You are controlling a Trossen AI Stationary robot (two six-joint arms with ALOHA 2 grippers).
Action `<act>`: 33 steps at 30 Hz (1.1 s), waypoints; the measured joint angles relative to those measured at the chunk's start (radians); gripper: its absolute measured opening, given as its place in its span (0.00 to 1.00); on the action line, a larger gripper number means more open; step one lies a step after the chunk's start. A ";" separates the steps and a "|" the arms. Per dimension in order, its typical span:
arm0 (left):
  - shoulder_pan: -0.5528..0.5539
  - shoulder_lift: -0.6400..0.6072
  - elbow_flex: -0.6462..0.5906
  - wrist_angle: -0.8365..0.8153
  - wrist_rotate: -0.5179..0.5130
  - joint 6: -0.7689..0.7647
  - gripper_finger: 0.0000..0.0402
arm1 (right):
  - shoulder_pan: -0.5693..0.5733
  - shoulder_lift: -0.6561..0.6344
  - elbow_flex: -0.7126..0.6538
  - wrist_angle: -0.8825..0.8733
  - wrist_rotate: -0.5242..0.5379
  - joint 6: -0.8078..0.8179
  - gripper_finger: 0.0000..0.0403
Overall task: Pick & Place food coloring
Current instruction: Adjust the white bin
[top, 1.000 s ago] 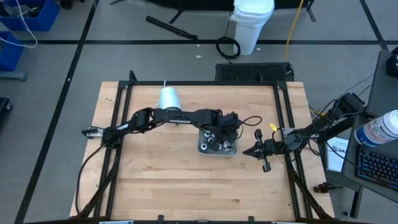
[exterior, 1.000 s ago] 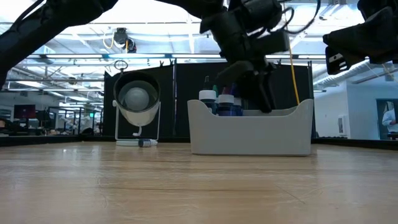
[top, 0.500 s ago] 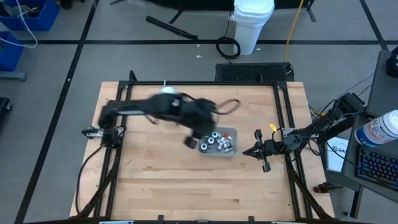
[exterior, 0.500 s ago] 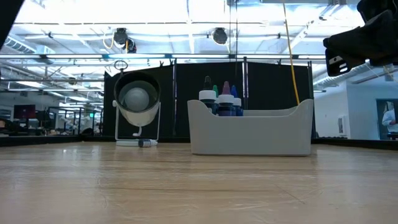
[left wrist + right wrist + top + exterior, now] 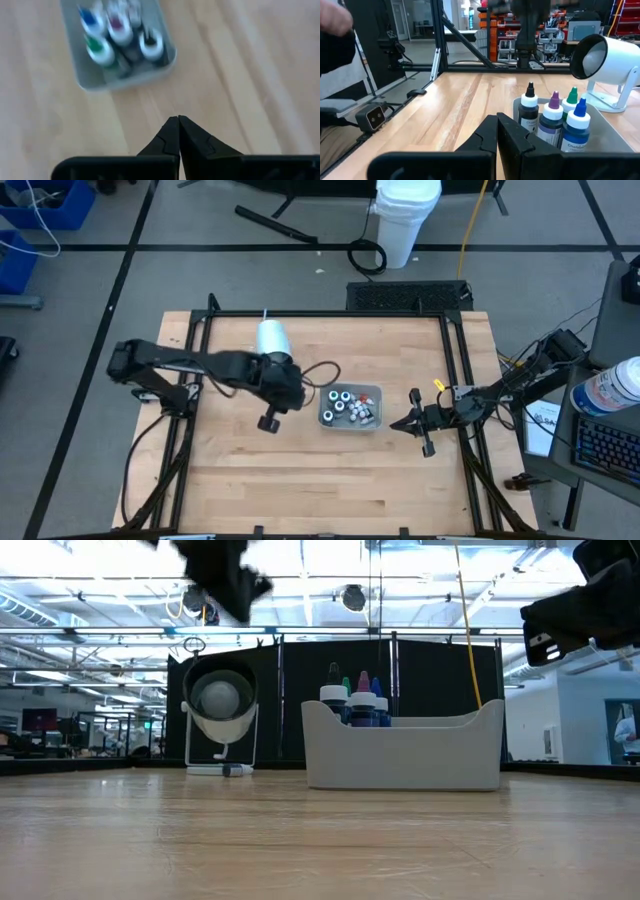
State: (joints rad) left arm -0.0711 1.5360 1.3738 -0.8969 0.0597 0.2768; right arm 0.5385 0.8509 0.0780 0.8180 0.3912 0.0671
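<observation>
Inside tray (image 5: pixel 372 393), food coloring (image 5: pixel 347 405) upright.

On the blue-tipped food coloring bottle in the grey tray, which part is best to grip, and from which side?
Grip the blue-tipped bottle at its white cap, coming straight down from above. It stands upright, close against the other bottles, and the grey tray walls hide its body; only its top rises over the rim. The left gripper, shut beside the tray, would probably need to open first.

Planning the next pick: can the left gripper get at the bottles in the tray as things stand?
Probably yes. The left gripper hangs beside the tray, shut and empty; the bottles stand uncovered, and the right gripper waits on the tray's other side.
</observation>
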 joint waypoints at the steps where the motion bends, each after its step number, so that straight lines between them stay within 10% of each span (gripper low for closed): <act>1: 0.002 -0.002 -0.056 0.040 0.000 -0.014 0.01 | 0.000 0.001 0.000 -0.003 0.000 0.001 0.00; 10: -0.034 -0.003 -0.420 0.354 -0.084 -0.045 0.01 | 0.000 0.002 0.000 -0.008 0.000 0.019 0.00; 33: 0.100 0.255 -0.379 0.563 -0.676 0.363 0.01 | -0.028 0.003 0.000 -0.008 0.002 -0.004 0.00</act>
State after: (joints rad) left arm 0.0284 1.7906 0.9943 -0.3335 -0.6167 0.6397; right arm 0.5106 0.8543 0.0780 0.8097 0.3928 0.0636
